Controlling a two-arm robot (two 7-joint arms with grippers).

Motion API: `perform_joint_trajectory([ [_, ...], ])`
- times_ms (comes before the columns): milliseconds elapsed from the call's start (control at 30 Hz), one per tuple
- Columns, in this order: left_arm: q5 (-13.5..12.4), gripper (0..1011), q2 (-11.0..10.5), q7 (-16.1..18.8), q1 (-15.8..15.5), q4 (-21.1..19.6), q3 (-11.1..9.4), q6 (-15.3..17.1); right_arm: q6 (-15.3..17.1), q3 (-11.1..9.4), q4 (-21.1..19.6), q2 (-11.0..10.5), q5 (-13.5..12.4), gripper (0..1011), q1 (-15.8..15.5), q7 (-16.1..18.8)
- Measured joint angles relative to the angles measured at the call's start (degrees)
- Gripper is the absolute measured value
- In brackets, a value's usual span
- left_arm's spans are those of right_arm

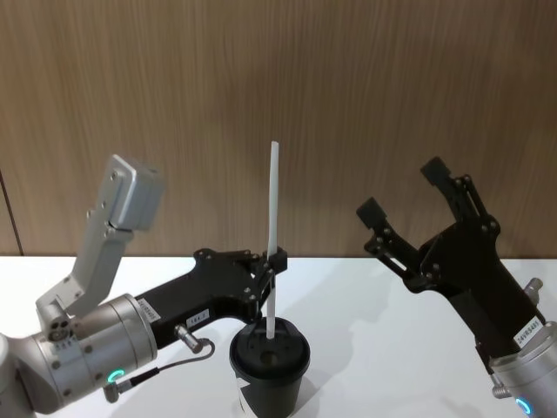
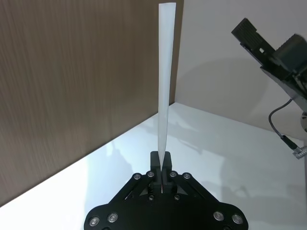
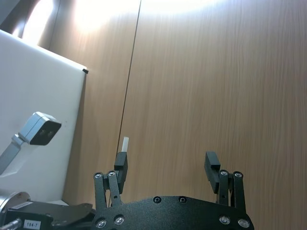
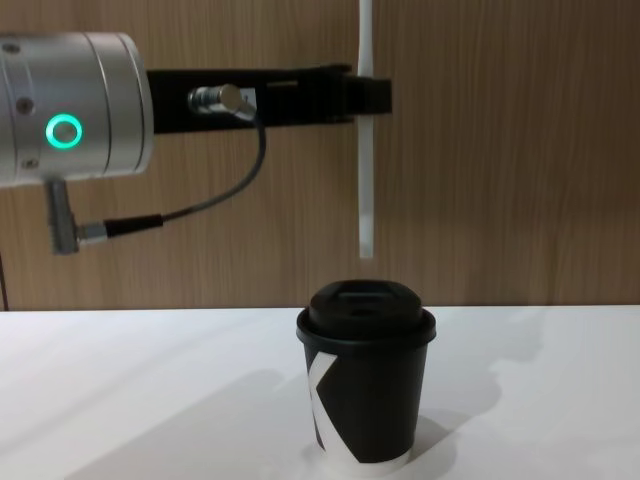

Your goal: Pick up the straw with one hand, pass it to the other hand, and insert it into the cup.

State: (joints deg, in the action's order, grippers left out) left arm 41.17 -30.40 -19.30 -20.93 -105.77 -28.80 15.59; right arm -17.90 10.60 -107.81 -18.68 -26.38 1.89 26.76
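White paper straw [image 1: 272, 209], thin and straight, is clamped partway along its length in my left tool [image 1: 276, 259] and held upright, long axis vertical. Its lower end hangs over the lid [image 4: 370, 300] of the black cup [image 4: 367, 400]; the chest view shows it just apart from the lid. The cup stands on the surface [image 4: 150, 400]. The coming move is, I judge, a straight descent into the lid's opening. My right tool [image 1: 401, 190], jaws spread and empty, sits raised well to the right.
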Motion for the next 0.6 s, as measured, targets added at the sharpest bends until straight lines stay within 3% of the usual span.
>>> perform_joint_trajectory([
  [600, -1.8, 7, -0.1, 0.3, 0.8, 1.2, -1.0, -0.6, 0.0, 0.0, 0.0, 0.0, 0.0, 1001, 0.0, 0.0],
])
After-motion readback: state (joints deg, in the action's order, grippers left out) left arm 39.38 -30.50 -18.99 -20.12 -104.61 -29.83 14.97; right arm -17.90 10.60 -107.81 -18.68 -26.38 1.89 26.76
